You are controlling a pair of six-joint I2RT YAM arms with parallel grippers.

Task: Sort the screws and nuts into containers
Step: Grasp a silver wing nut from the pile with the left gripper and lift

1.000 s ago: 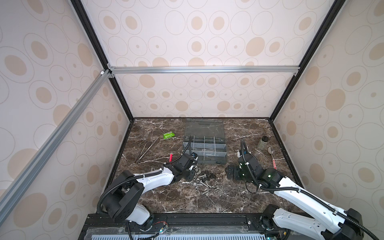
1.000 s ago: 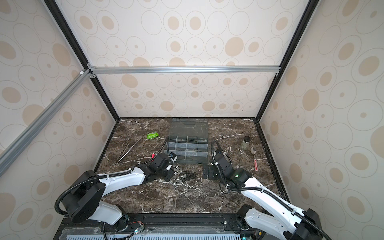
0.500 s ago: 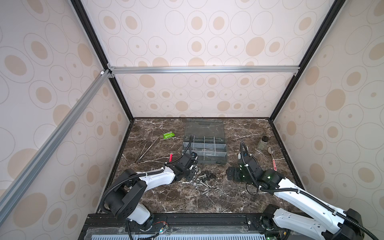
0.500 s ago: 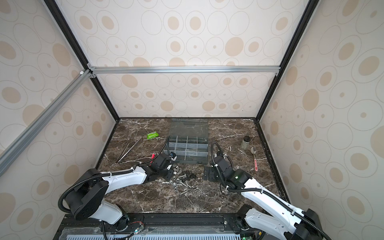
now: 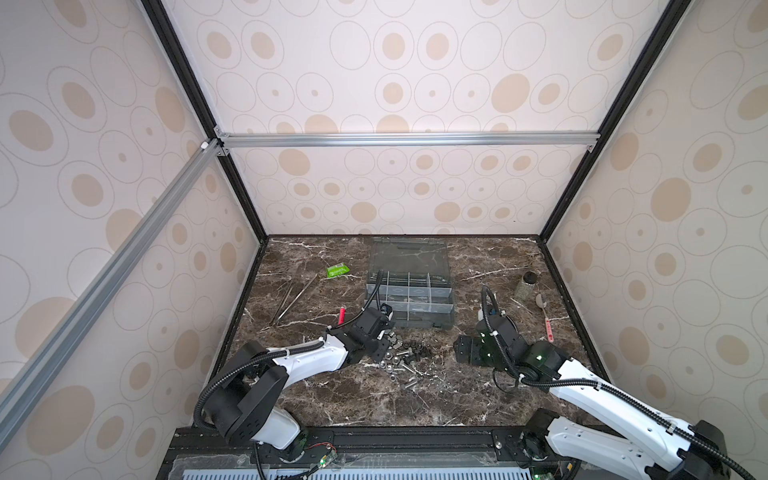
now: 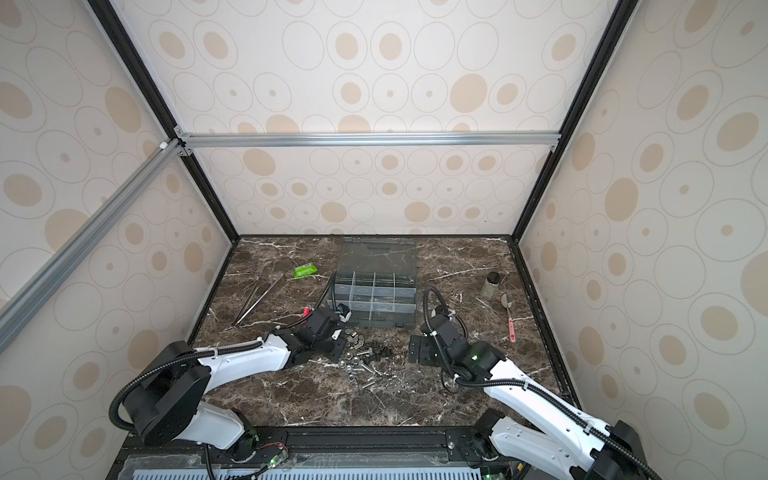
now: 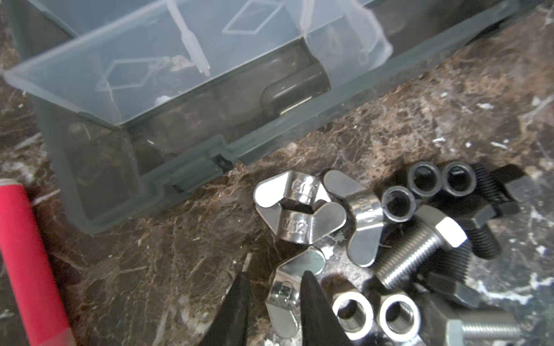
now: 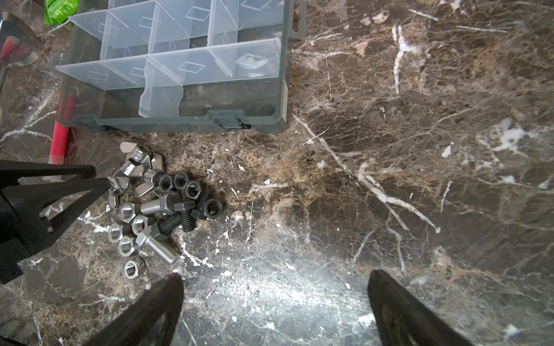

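Note:
Silver and black screws and nuts lie in a loose pile (image 5: 405,361) (image 6: 365,357) (image 8: 168,203) on the marble in front of the grey organiser box (image 5: 409,299) (image 7: 180,167) (image 8: 180,119), whose containers look empty. My left gripper (image 7: 274,275) (image 5: 384,347) sits low at the pile's left edge. Its jaws stand narrowly open around a small silver wing nut (image 7: 287,287); one finger overlaps the nut, and marble shows between the nut and the other finger. Beside it lie more wing nuts (image 7: 299,209), a silver bolt (image 7: 419,245) and black nuts (image 7: 425,179). My right gripper (image 8: 275,287) (image 5: 461,353) is wide open over bare marble right of the pile.
A red-handled tool (image 5: 342,316) lies left of the box, with tweezers (image 5: 291,301) further left and a green packet (image 5: 336,271) behind it. A black-capped jar (image 5: 525,286) and a pink-handled spoon (image 5: 544,316) lie at the right. Walls close in three sides.
The left gripper has crept slightly toward the front, at the pile's edge. The right arm has barely moved.

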